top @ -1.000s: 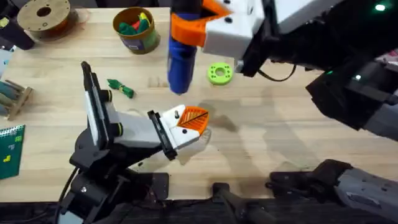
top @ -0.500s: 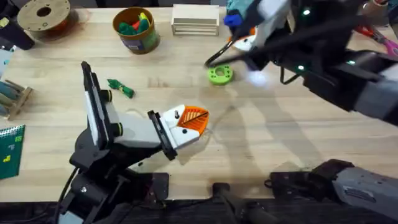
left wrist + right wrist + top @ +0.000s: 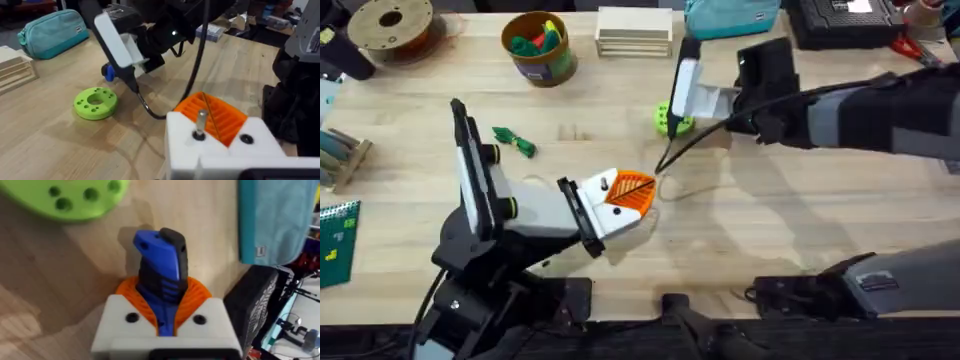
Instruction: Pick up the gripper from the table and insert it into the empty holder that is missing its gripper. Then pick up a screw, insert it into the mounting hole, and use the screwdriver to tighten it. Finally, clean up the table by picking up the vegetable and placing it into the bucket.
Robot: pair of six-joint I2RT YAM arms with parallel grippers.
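Pale plank table [image 3: 800,210], clutter along far edge. Near-left, left gripper [image 3: 620,205] sat low w/ the holder [image 3: 220,145] and the gripper [image 3: 632,190] seated in it, a screw [image 3: 200,120] standing up from the block; jaw state: closed. Mid-table, right gripper [image 3: 162,312] was clamped on the screwdriver [image 3: 162,275], just beside a green ring disc [image 3: 672,118]. Vegetable [image 3: 515,141] lay left of centre, apart from both arms. Far-left, bucket [image 3: 537,45] stood w/ toy veg inside.
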